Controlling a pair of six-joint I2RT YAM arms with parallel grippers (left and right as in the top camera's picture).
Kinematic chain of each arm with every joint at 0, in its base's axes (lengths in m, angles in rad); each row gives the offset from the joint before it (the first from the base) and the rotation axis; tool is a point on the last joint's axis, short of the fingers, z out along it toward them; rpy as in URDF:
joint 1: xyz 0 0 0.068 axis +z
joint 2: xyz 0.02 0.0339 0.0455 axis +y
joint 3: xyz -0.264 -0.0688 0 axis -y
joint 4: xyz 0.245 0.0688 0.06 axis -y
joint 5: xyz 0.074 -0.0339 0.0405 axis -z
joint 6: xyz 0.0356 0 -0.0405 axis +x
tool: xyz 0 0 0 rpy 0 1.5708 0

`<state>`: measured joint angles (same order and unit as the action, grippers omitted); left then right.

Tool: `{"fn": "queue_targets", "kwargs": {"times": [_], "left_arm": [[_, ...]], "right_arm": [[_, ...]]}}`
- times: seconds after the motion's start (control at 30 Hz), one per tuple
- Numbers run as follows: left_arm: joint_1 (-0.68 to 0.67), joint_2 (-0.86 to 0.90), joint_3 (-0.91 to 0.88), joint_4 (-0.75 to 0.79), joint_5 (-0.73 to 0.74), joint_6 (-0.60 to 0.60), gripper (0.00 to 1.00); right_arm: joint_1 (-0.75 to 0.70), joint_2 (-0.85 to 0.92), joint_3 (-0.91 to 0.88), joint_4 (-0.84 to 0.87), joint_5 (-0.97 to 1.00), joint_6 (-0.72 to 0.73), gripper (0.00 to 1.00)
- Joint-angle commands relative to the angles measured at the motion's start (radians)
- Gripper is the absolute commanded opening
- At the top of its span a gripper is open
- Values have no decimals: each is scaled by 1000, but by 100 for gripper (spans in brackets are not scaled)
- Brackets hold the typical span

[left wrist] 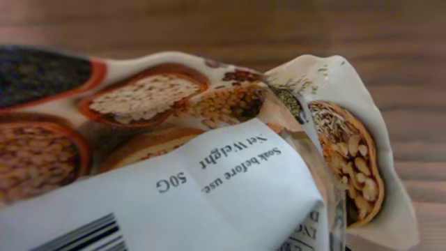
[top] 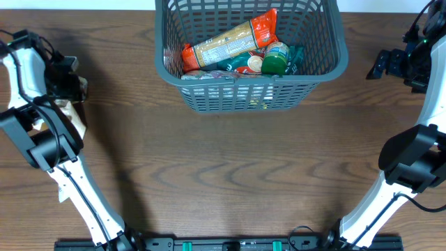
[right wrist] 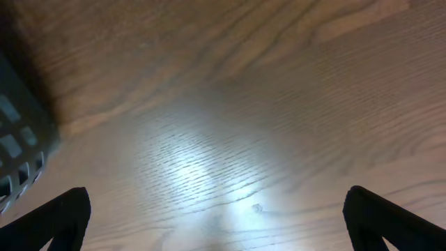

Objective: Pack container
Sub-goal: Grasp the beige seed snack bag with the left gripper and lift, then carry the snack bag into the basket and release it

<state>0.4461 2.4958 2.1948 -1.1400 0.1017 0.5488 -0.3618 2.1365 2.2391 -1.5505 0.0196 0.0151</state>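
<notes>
Standing at the far middle of the bench (top: pixel 223 167) in the overhead view, the container (top: pixel 327 63) holds a long orange-and-beige packet (top: pixel 230 43) lying diagonally, a green-lidded can (top: pixel 273 63) beside it, and teal wrappers underneath. The left end effector (top: pixel 70 84) sits at the left edge, well apart from the container, with a beige grain packet (top: pixel 72 118) just below it. From here I cannot tell whether its jaws are spread or pinching the packet. The right end effector (top: pixel 382 64) hovers to the right of the container, near its rim but apart from it.

The left wrist view is filled by the grain packet (left wrist: pixel 209 160), crumpled, printed with bowls of seeds and carrying a white label with a barcode. Wood of the bench (left wrist: pixel 209 21) shows behind it. No fingers are visible, so the grip cannot be judged.

The right wrist view looks down on the bare bench (right wrist: pixel 244 104). The right end effector (right wrist: pixel 216 199) is spread wide with nothing between its fingers (right wrist: pixel 70 216). A corner of the container (right wrist: pixel 17 132) shows at the left edge.
</notes>
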Motion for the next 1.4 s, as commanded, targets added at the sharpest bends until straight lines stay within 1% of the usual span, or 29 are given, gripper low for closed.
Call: {"fn": "queue_targets", "kwargs": {"times": [0.0, 0.03, 0.07, 0.1, 0.13, 0.23, 0.37, 0.43, 0.47, 0.53, 0.6, 0.7, 0.77, 0.87, 0.97, 1.13, 1.3, 1.33, 1.37], "left_arm": [[-28, -121, 35, 4, 0, -163, 30], [-35, -161, 35, 5, 3, -218, 19], [-40, -192, 35, 5, 12, -251, 13], [-45, -226, 35, 5, 28, -275, 8], [-51, -269, 35, 5, 53, -292, 6], [-80, -397, 35, 18, 132, -294, 6], [-166, -574, 35, 85, 142, -284, 6], [-228, -640, 35, 127, 142, -238, 6], [-273, -673, 35, 152, 142, -190, 6], [-384, -726, 35, 200, 142, -68, 6], [-510, -756, 35, 229, 142, 108, 6], [-674, -761, 35, 245, 142, 377, 6], [-761, -747, 35, 256, 142, 489, 6], [-842, -711, 35, 275, 142, 571, 6], [-884, -665, 35, 283, 143, 581, 6], [-896, -556, 35, 278, 173, 579, 6], [-892, -419, 35, 275, 179, 530, 6], [-890, -392, 35, 275, 178, 530, 7], [-885, -364, 35, 275, 176, 530, 10]], "right_arm": [[3, 0, -2, -4, 10, 6, 99], [4, 0, -2, -6, 10, 7, 99], [5, 0, -2, -8, 7, 6, 99], [5, 0, -2, -11, 5, 7, 99], [5, 0, -2, -14, 5, 7, 99], [8, 0, -2, -18, 6, 6, 99], [12, 0, -2, -19, 6, 6, 99], [12, 0, -2, -16, 5, 6, 99], [12, 0, -2, -15, 5, 6, 99], [13, 0, -2, -13, 5, 6, 99], [14, 0, -2, -13, 6, 6, 99], [15, 0, -2, -19, 6, 6, 99], [16, 0, -2, -42, 6, 5, 99], [16, 0, -2, -59, 6, -14, 99], [16, 0, -2, -69, 6, -17, 99], [16, 0, -2, -82, 6, -18, 99], [16, 0, -2, -85, 5, -21, 99], [16, 0, -2, -86, 4, -21, 99], [16, 0, -2, -86, 1, -21, 99]]}}
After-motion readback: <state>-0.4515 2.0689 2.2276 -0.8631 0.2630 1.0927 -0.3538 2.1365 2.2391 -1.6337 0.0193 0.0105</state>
